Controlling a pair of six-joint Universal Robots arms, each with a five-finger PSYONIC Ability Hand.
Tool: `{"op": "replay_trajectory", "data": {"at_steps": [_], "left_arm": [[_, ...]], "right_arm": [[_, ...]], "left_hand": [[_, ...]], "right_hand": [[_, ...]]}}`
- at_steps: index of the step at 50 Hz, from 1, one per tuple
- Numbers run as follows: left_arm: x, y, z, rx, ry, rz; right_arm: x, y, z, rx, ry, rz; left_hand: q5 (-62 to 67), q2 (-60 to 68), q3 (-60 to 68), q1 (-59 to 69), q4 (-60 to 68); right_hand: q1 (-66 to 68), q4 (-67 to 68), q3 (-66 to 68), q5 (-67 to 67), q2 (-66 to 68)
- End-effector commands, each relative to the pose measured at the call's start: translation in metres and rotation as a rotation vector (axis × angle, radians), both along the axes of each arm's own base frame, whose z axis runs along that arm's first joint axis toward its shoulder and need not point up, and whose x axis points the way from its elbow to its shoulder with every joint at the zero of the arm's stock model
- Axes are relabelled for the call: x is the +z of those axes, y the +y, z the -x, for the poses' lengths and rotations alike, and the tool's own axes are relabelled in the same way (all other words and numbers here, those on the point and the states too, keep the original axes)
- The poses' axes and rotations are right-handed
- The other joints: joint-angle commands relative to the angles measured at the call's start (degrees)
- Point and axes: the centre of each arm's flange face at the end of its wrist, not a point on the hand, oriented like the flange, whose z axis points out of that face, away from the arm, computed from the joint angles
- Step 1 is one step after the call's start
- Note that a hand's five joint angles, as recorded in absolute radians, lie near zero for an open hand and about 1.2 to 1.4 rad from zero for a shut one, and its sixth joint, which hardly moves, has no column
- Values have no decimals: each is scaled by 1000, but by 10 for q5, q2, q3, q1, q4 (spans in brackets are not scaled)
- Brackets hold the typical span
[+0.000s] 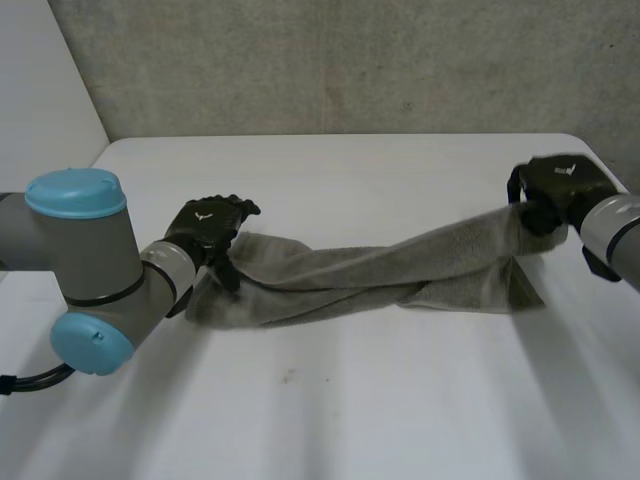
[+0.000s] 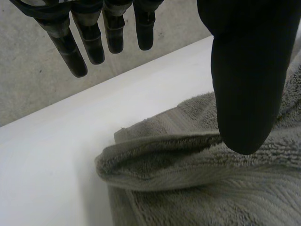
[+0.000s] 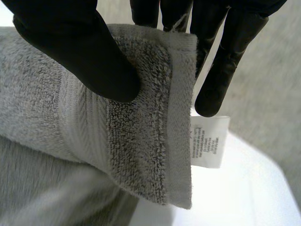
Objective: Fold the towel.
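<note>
Fingers (image 3: 221, 70), my right hand (image 3: 84, 52): pinching towel's (image 3: 141, 141) labelled end against thumb, held off table (image 1: 350, 400), likely to stretch it for folding. Fingers (image 2: 70, 47), my left hand (image 2: 244, 84): straight, holding nothing; towel's other end lies beneath thumb.

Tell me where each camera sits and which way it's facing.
Head view: between and behind the arms, looking down at the table; shows both arms, left hand, right hand.
Left wrist view: on the left wrist, facing along the palm; straight fingers, thumb at the towel fold.
Right wrist view: on the right wrist; its thumb and fingers pinch the towel's edge beside a label.
Shared: every view shows the towel.
</note>
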Motion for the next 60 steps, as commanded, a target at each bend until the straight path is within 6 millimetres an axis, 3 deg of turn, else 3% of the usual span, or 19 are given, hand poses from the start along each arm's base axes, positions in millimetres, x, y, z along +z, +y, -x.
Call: {"op": "replay_trajectory", "data": {"at_steps": [1,13,20,22,27,31,37,41,42,43,44,46,47,48,49,51,55,58,60], "left_arm": [[3,0,8,-41,14,12],[-6,-10,19,-69,22,12],[-12,-16,21,-68,21,11],[-13,-20,22,-62,23,18],[-10,-27,23,-52,34,54],[-5,-35,21,-20,41,100],[31,-64,19,53,94,264],[86,-83,25,62,170,432],[86,-83,25,62,171,432],[115,-90,27,69,213,526],[116,-90,27,69,214,527],[176,-98,24,124,312,726],[177,-98,24,125,312,726],[200,-98,21,161,353,796],[200,-98,21,162,353,797],[240,-91,11,234,418,890],[256,-83,-1,297,437,900],[240,-80,-11,330,377,808],[226,-78,-18,343,330,740]], "right_arm": [[49,17,-3,54,-31,132],[100,41,-1,64,-46,279],[108,46,1,61,-47,302],[109,47,1,63,-46,302],[107,47,2,63,-43,282],[99,41,1,61,-28,258],[71,5,-4,56,27,210],[82,-26,-16,39,36,300],[82,-26,-17,39,36,300],[94,-38,-22,14,23,376],[94,-38,-22,13,23,377],[134,-52,-31,-31,-30,619],[134,-52,-31,-31,-30,621],[153,-56,-30,-52,-64,745],[170,-56,-30,-68,-91,860],[188,-54,-28,-85,-121,978],[198,-47,-27,-82,-141,1060],[182,-44,-28,-59,-131,991],[150,-39,-34,21,-97,867]], "left_hand": [[42,40,40,41,40],[106,104,104,105,104],[158,156,156,157,156],[395,393,394,394,394],[657,655,655,656,655],[657,655,656,656,656],[657,655,656,656,656],[657,655,656,656,656],[657,655,656,656,656],[657,655,656,656,656],[657,655,656,656,656],[657,655,656,656,656],[657,655,656,656,656],[657,655,656,656,656],[657,655,656,656,656],[657,655,656,656,656],[657,655,656,656,656],[657,655,656,656,656],[657,655,656,656,656]], "right_hand": [[5,104,105,108,106],[5,104,105,108,106],[5,104,105,108,106],[5,104,105,108,106],[5,104,105,108,106],[5,104,105,108,106],[5,104,105,108,106],[5,104,105,108,106],[5,104,105,108,106],[5,104,105,108,106],[5,104,105,108,106],[5,104,105,108,106],[5,104,105,108,106],[5,104,105,108,106],[5,104,105,108,106],[5,104,105,108,106],[5,104,105,108,106],[5,104,105,108,106],[5,104,105,108,106]]}}
